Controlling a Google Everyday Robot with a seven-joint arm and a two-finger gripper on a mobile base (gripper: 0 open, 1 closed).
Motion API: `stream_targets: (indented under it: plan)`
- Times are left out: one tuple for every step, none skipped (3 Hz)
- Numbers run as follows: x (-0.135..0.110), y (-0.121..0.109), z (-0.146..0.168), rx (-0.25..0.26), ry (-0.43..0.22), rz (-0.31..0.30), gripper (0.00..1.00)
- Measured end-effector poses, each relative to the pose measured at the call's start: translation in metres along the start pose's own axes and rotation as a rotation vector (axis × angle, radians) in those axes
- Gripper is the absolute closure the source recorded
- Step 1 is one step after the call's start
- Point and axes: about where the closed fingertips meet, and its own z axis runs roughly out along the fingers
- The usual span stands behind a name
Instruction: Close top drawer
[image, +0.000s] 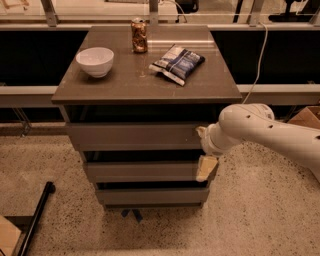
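While its fingers stand apart, the end effector touches the top drawer front.

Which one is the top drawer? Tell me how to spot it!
Find the brown cabinet holding the white bowl. The top drawer is its highest front, with the robot's end effector at its right end. It is wider than the two grey fronts below.
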Motion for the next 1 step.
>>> stream_targets:
  plan:
    - [0.0,0.0,0.0,0.0,0.0,0.0,0.0]
